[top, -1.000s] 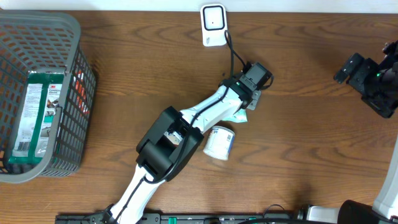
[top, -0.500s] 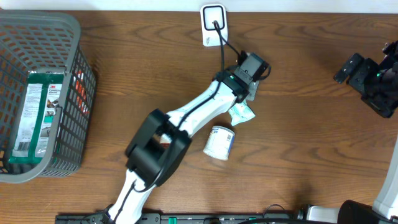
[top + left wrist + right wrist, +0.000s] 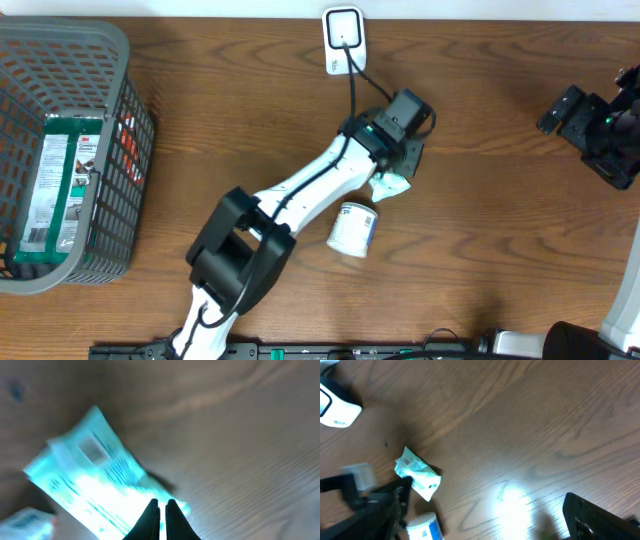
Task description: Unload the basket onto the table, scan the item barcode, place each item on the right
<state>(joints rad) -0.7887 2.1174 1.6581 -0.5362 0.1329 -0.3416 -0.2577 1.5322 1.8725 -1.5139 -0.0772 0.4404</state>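
Left tool (image 3: pixel 162 506) closed, tips at packet (image 3: pixel 95 480) edge, grip unclear; right tool (image 3: pixel 590 128) wide open, empty. Lift packet, face barcode to far scanner (image 3: pixel 342 38), hold steady.

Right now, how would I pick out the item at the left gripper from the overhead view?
Find the white scanner at top centre of the overhead view, then drop down to the left gripper. Pinched at its fingertips is a small packet; unlike the white round tub just below, it is flat, crinkled and teal-and-white.
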